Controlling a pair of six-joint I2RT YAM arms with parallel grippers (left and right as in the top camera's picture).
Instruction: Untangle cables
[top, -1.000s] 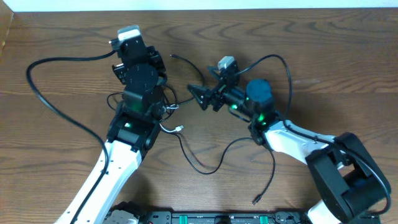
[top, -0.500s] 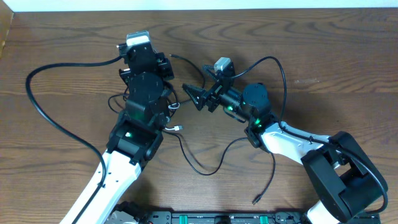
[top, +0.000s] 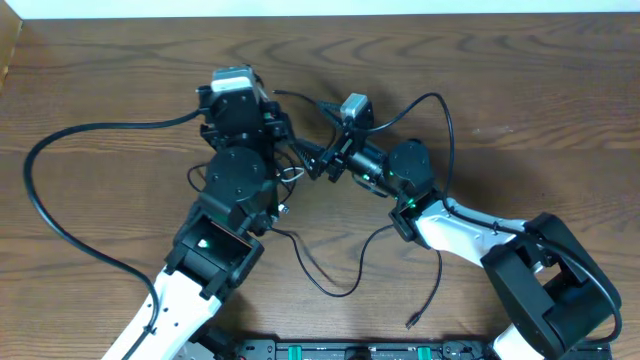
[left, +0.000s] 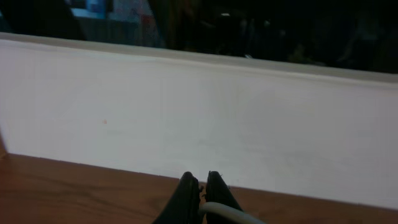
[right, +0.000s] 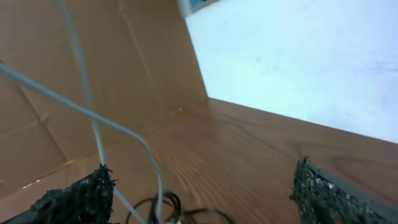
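My left gripper (left: 199, 177) is shut on a white cable (left: 227, 213) that trails out to the right of its fingers. It faces the back wall, lifted over the table's far part. In the overhead view its fingers are hidden under the left wrist (top: 238, 92). My right gripper (top: 312, 158) is wide open and empty right beside the left wrist. In the right wrist view, white cable strands (right: 93, 121) hang between its fingers (right: 202, 171) above black cable loops (right: 163, 205). A thin black cable (top: 330, 288) curves across the table below both arms.
A thick black arm cable (top: 35, 190) loops over the table's left side. Another thin black cable (top: 432, 290) ends in a plug near the front edge. A cardboard wall (right: 93, 74) stands at the left, a white wall (left: 199, 112) at the back.
My left arm has moved right and slightly toward the front, closing in on the right gripper with the white cable in it. The right gripper has shifted slightly left. The thick arm cable has swung along.
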